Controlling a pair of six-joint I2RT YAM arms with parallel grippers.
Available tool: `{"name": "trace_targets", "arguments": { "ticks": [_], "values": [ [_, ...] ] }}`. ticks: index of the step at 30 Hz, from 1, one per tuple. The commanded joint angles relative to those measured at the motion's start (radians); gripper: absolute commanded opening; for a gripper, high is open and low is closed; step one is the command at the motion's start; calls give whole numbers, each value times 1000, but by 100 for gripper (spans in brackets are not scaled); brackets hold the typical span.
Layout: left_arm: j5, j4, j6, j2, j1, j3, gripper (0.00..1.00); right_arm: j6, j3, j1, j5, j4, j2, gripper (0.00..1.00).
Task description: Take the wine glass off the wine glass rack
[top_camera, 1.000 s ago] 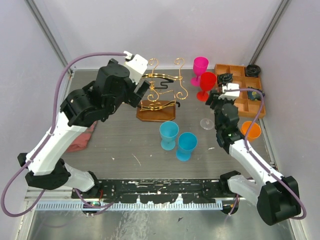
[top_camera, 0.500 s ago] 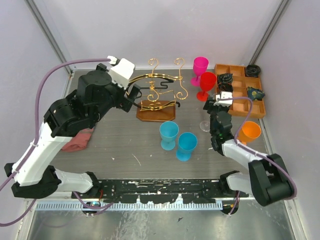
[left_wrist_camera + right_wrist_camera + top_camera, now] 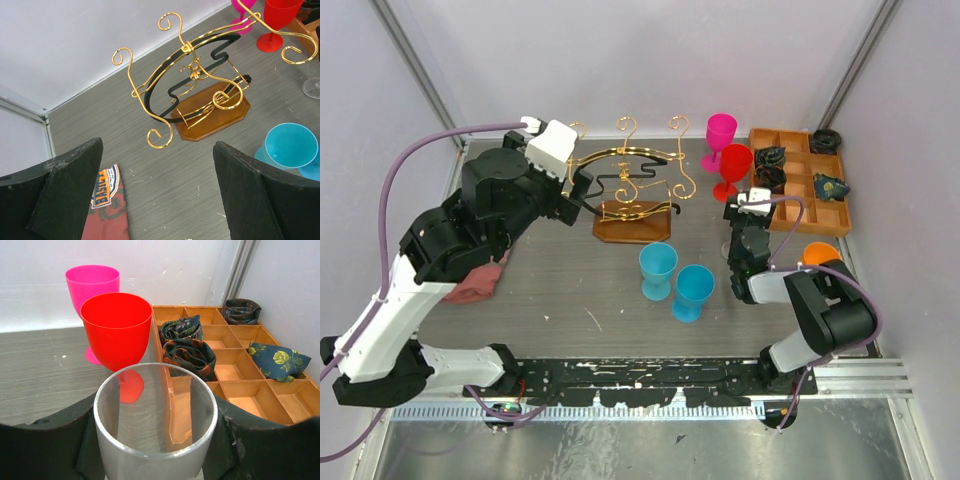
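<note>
**Glass off the rack, held in my right tool**

My right tool has come down. The wine glass (image 3: 150,407) sits upright in my right tool (image 3: 155,437), which is closed partway around its bowl. It is well apart from the wine glass rack (image 3: 632,222), whose gold scroll arms hang bare. The glass is near the red goblet (image 3: 117,327) and the orange tray (image 3: 235,371) (whether its foot touches the table (image 3: 35,365) I cannot tell). What's left, I judge, is to set it down and let go. My left tool (image 3: 160,192) gapes wide, holding nothing, facing the rack. The glass is clear and thin-rimmed, mouth up.
</note>
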Motion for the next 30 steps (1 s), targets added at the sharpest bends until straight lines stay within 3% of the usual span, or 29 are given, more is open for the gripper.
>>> {"name": "trace_targets", "arguments": {
  "ticks": [1, 3, 4, 8, 13, 30],
  "values": [
    [3, 57, -5, -30, 9, -22, 98, -37, 28, 9, 48, 169, 46, 61],
    [4, 49, -5, -35, 10, -23, 98, -41, 28, 8, 50, 195, 69, 62],
    [4, 43, -6, -37, 10, -24, 98, -38, 26, 9, 53, 201, 76, 67],
    [-4, 33, -16, -48, 11, -40, 98, -55, 6, 32, 90, 232, 71, 99],
    [-8, 21, -42, -62, 10, -57, 98, -81, -9, 49, 109, 182, -11, 100],
    [-14, 13, -170, -118, 12, -129, 98, 61, 83, 55, 107, -408, -390, 100]
  ]
}}
